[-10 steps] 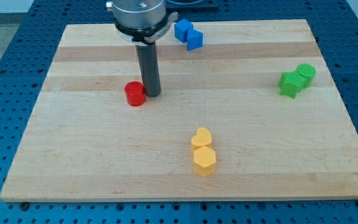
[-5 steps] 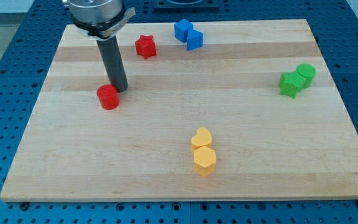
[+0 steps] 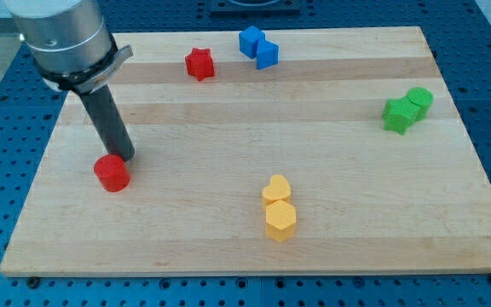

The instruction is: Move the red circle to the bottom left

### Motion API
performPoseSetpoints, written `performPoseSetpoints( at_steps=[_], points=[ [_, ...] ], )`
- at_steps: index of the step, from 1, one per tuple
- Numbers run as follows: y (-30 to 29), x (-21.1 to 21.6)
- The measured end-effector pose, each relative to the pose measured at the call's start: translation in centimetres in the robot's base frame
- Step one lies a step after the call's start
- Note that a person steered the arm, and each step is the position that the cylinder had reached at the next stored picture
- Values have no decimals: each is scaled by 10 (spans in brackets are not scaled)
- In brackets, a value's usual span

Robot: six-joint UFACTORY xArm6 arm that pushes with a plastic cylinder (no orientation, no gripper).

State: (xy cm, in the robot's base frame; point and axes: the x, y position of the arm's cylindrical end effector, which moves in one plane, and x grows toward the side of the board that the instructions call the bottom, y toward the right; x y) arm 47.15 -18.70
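The red circle [image 3: 111, 173] is a short red cylinder on the left part of the wooden board [image 3: 331, 230], below its middle height. My tip [image 3: 124, 157] touches the circle's upper right edge. The dark rod rises from there toward the view's top left into the grey arm head.
A red star [image 3: 199, 63] lies near the top, left of centre. Two blue blocks [image 3: 257, 47] touch at the top centre. Two green blocks [image 3: 407, 109] touch at the right. A yellow heart [image 3: 276, 189] and a yellow hexagon [image 3: 280, 220] touch at bottom centre.
My tip and the red circle have moved together to the left and toward the view's bottom. The arm head no longer hides the red star.
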Motion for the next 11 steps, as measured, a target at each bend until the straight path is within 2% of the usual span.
performPoseSetpoints(
  at_steps=[2,6,8,11],
  points=[
    [-1,35],
    [24,49],
    [31,85],
    [28,77]
  ],
)
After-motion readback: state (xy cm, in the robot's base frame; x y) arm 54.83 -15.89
